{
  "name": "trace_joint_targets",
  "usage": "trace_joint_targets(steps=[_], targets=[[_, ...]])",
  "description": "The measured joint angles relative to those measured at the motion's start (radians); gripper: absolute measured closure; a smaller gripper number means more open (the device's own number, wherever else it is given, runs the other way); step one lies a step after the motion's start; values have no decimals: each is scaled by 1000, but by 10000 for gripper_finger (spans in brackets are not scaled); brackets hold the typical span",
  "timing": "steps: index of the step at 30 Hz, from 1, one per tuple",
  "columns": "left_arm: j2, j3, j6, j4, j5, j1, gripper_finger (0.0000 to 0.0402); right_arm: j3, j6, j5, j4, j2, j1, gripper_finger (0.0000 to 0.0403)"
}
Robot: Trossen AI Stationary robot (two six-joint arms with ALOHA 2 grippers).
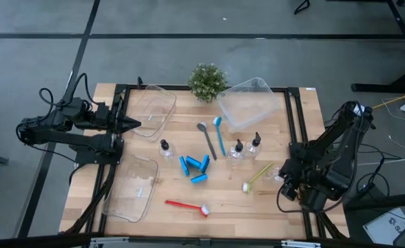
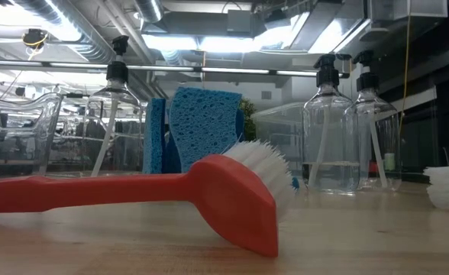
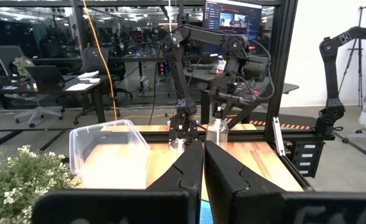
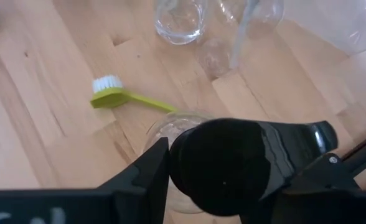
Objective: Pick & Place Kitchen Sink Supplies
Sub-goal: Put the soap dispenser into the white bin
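Currently right gripper [image 4: 223, 180] clamps black-capped bottle [image 4: 220, 165]; left gripper [image 1: 135, 124] closed

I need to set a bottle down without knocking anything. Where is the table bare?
Bare wood lies between the red brush and the yellow-green brush. It is crowded around the blue sponges, grey brush and bottles.

We see three clear black-capped bottles standing upright: one bottle [image 1: 164, 149] at nine o'clock of the blue sponge pieces [image 1: 195, 167], two bottles [image 1: 246, 148] side by side at three o'clock of the brushes. A grey brush [image 1: 206, 140] and a blue brush [image 1: 220, 135] lie near each other at the middle. The yellow-green brush [image 1: 257, 176] lies flat at four o'clock, the red brush [image 1: 187, 205] at six o'clock. A fourth bottle [image 4: 223, 165] sits between the right claw's fingers.
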Motion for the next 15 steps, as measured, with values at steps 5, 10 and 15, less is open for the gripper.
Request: trace_joint_targets(steps=[5,10,15], targets=[[0,0,0,0,0,0,389,73,0,3,-61,0,0,265],[0,0,0,0,0,0,393,154,-7,5,-106,-2,0,265],[0,0,0,0,0,0,390,228,-26,49,-107,-22,0,265]])
